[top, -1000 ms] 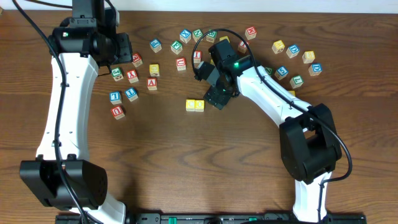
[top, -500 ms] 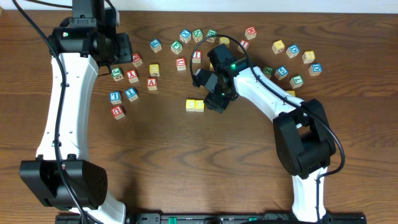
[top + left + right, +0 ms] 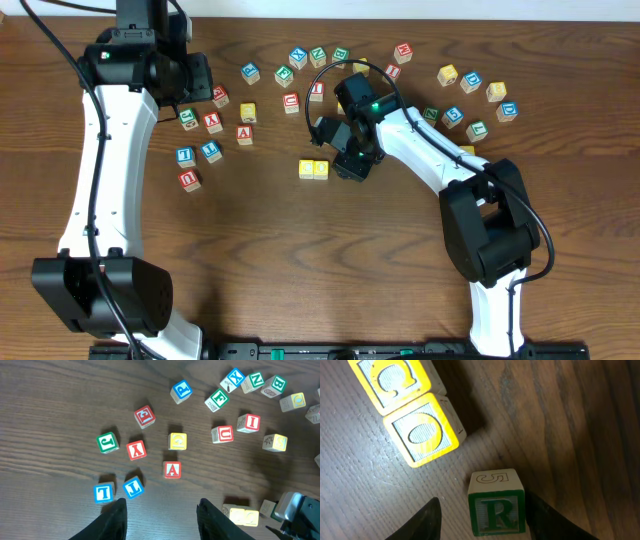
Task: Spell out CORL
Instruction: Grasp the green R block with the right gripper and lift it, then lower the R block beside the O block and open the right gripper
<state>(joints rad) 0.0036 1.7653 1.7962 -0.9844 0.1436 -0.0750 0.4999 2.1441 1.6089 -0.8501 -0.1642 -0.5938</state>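
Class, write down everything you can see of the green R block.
The R block is a pale wooden cube, its top face framed green with a green R; a side face bears a faint outlined character. It sits flat on the brown table, apart from the yellow O block, between the right end effector's open fingers.

it looked like a robotics lab bench, not a home or a shop. a left arm (image 3: 125,120) and a right arm (image 3: 432,160), both white-shelled with black joints, stood on heavy black bases at the near edge of a plain wood-grain table (image 3: 300,260). thin black cables (image 3: 97,190) ran along their shells, a green status light (image 3: 379,103) glowed on the right one, and a black rail (image 3: 330,351) lined the table's front. children's letter blocks (image 3: 247,112) lay scattered across the top, before a bare pale wall (image 3: 450,6).
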